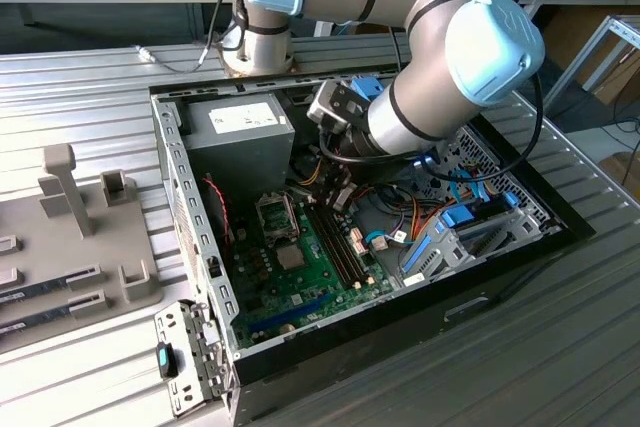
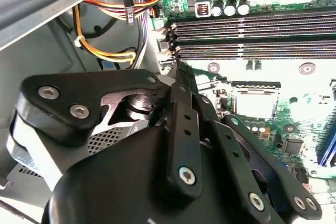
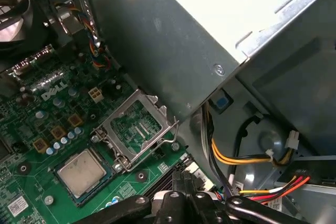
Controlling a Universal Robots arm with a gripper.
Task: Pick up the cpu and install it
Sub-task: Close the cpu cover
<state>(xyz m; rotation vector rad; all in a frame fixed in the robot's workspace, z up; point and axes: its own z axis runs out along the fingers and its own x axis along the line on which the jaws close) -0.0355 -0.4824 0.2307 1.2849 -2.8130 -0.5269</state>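
A ribbed metal worktop (image 1: pixel 90 97) is carrying an open computer case (image 1: pixel 520 202), with a grey moulded tray (image 1: pixel 90 247) lying near the worktop's edge on the exterior view's left. The robot arm (image 1: pixel 440 77) is reaching down into the case, over the green motherboard (image 1: pixel 310 277).

The cpu (image 3: pixel 81 172) is already sitting in its socket in the first wrist view, silver top up, with the metal socket frame (image 3: pixel 134 129) hinged open just beside it. It is looking like a light, stiff, thin chip with a smooth top, easy to slip and fragile underneath, so it is best taken by its opposite edges, never pressed on its face.

The gripper (image 2: pixel 176 74) is hanging above the board near the memory slots (image 2: pixel 252 38), apart from the cpu; it is pressed together, and nothing is showing between its tips.

The first wrist view is showing the power supply (image 3: pixel 220 30) wall and the seated chip plainly. In the second wrist view the socket (image 2: pixel 254 100) is glaring bright. The exterior view is giving the whole case and the arm's reach.
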